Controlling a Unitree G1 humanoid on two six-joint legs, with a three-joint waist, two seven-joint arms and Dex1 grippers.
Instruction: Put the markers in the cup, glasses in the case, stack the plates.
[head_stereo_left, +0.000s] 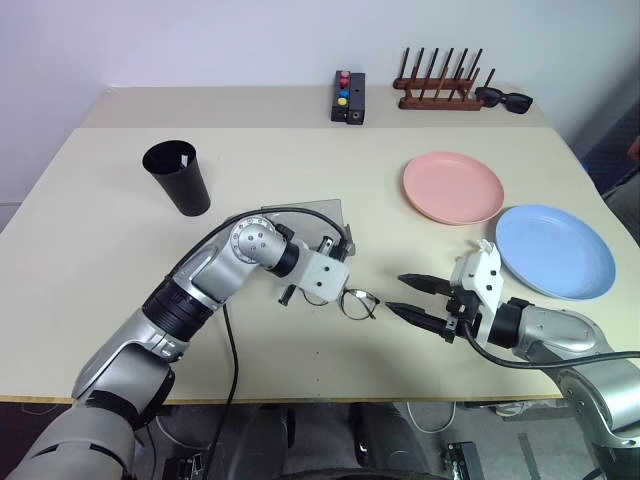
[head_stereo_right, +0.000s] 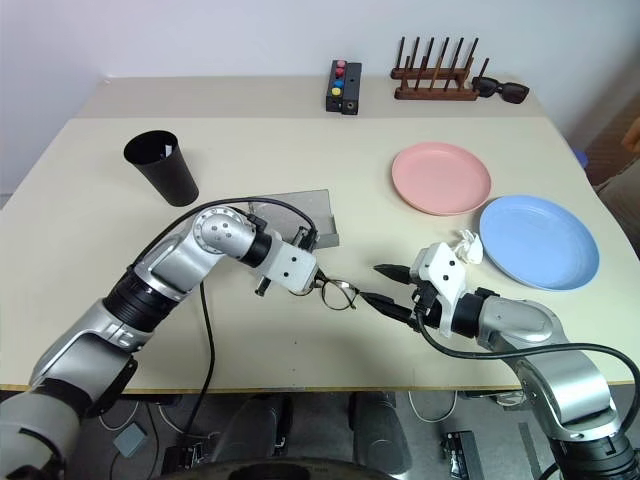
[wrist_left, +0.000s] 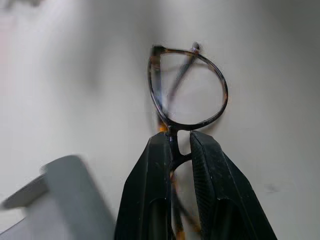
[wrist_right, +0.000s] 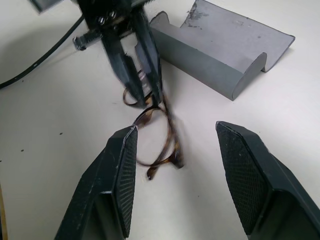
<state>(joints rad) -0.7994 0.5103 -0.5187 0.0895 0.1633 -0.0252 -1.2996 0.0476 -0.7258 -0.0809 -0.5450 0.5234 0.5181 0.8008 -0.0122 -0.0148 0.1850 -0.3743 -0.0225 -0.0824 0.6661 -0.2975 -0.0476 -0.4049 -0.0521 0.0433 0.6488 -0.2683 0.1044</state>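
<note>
Glasses (wrist_left: 187, 97) pinched by bridge in left hand (wrist_left: 180, 150), above table (head_stereo_left: 90, 200).

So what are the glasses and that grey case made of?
The glasses look like thin plastic or coated wire: the rim is dark with amber, tortoiseshell-like flecks, and the lenses are clear. The case looks like stiff card or plastic with a matte grey skin, lightly scuffed inside the lid. I can't be sure of either.

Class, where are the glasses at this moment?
In the head views, the glasses sit near the table's front edge, pinched in the left end effector, just in front of the open grey case.
</note>
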